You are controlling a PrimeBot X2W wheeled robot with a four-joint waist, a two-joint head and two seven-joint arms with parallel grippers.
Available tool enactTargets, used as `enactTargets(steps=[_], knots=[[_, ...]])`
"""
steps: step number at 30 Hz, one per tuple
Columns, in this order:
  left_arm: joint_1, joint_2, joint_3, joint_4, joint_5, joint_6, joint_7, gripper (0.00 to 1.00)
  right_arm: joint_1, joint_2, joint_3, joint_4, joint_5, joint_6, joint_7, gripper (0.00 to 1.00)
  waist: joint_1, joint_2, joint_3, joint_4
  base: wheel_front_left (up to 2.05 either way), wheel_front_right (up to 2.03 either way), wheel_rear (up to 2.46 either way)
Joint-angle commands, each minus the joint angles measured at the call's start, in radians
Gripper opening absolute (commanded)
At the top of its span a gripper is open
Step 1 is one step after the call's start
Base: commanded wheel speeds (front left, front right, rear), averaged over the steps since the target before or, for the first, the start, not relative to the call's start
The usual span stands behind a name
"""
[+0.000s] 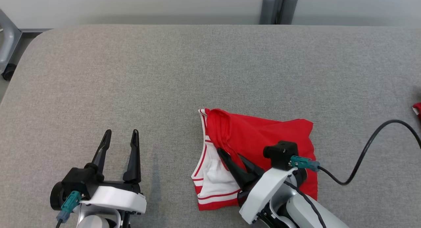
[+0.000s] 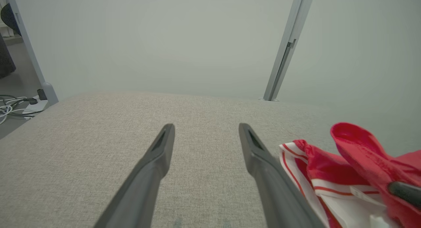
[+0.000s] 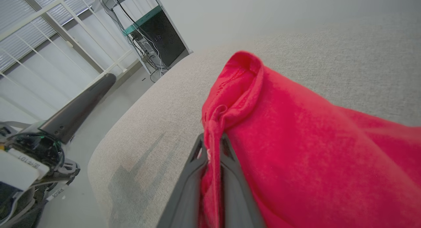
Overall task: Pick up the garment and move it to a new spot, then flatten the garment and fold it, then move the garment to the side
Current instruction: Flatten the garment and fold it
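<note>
The garment (image 1: 256,139) is a red piece with a white, red-striped part, lying partly folded on the grey table (image 1: 164,73) right of centre. My right gripper (image 1: 228,154) is shut on a red fold of it near its left side; the right wrist view shows the red cloth (image 3: 296,139) pinched between the two fingers and lifted in a ridge. My left gripper (image 1: 120,136) stands open over bare table to the garment's left, nothing between its fingers. In the left wrist view the garment (image 2: 345,168) lies to the right of the open left gripper (image 2: 205,131).
A black cable (image 1: 361,155) loops over the table from my right wrist. A small red thing (image 1: 417,109) shows at the right edge. A grey post (image 1: 279,7) stands behind the table's far edge. The table's rounded left corner (image 1: 29,47) drops to the floor.
</note>
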Motion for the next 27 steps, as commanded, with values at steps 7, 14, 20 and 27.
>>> enactTargets(steps=[7, 14, 20, 27], knots=[[-0.023, -0.004, 0.01, 0.007, 0.015, -0.006, -0.004, 1.0, -0.07, -0.002, 0.039, 0.019, 0.04, 0.0, -0.085, 1.0, 0.0, 0.0, 0.008, -0.009, 0.0, 0.0, 0.0], [-0.01, -0.006, 0.018, 0.013, 0.023, -0.008, -0.004, 1.0, -0.08, -0.038, -0.077, -0.032, -0.012, 0.0, -0.166, 1.0, 0.0, 0.0, -0.005, -0.028, 0.0, 0.0, 0.0], [0.003, -0.002, 0.024, 0.016, 0.027, -0.003, -0.004, 1.0, 0.004, -0.111, -0.294, -0.086, -0.108, 0.0, -0.177, 1.0, 0.0, 0.0, -0.023, -0.042, 0.0, 0.0, 0.0], [0.022, 0.004, 0.034, 0.014, 0.026, 0.006, -0.004, 1.0, 0.165, -0.158, -0.544, -0.145, -0.216, 0.0, -0.146, 1.0, 0.0, 0.0, -0.044, -0.055, 0.0, 0.0, 0.0]])
